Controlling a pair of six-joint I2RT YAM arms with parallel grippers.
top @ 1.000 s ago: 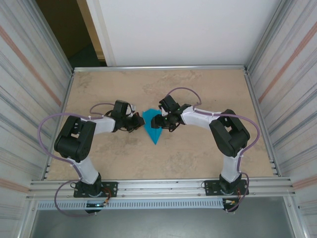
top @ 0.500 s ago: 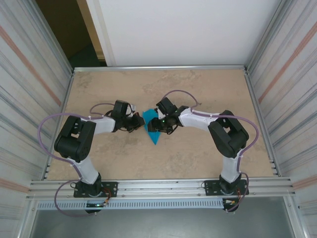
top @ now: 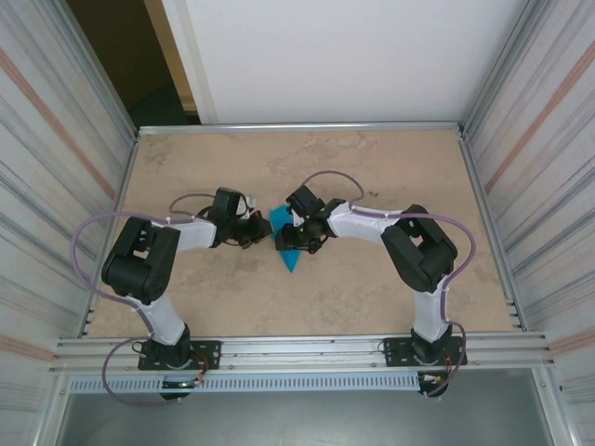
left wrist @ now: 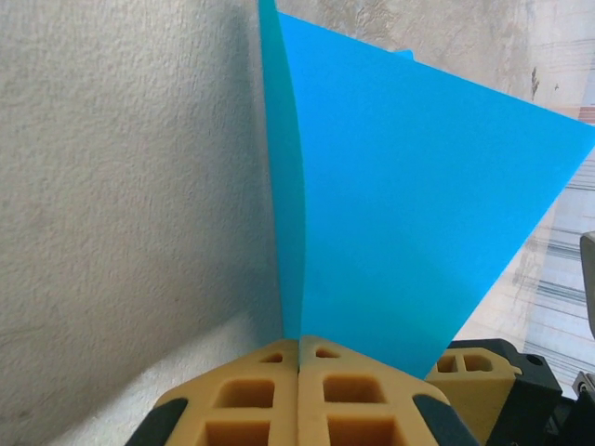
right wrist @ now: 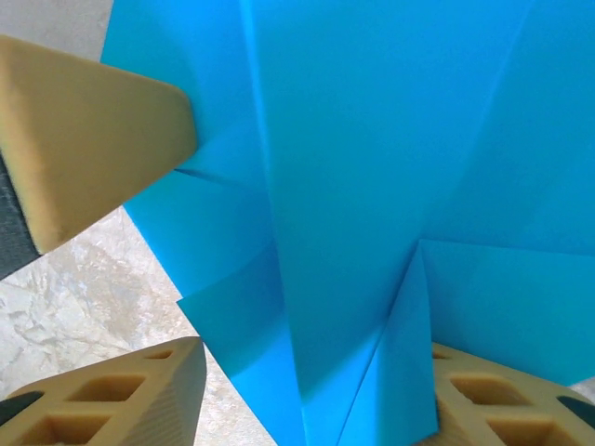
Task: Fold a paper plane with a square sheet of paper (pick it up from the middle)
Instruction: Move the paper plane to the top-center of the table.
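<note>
The teal-blue sheet of paper (top: 287,249) is creased into a narrow dart that points at the near edge, mid-table between the two arms. My left gripper (top: 264,232) is shut on its left edge; in the left wrist view the yellow fingertips (left wrist: 299,342) meet on the paper (left wrist: 400,204), which stands up from the table. My right gripper (top: 297,238) reaches in from the right. Its jaws (right wrist: 316,360) stand apart around the layered folds (right wrist: 372,167). The left finger (right wrist: 121,395) is clear of the paper. The right finger (right wrist: 502,400) sits against it.
The beige tabletop (top: 372,288) is walled by metal rails left, right and back. A finger of the left gripper (right wrist: 84,139) shows close beside the paper in the right wrist view. Both forearms crowd the table's middle.
My right gripper has slid left over the paper, covering more of it, and its jaws have narrowed a little. The left gripper has kept its hold and place.
</note>
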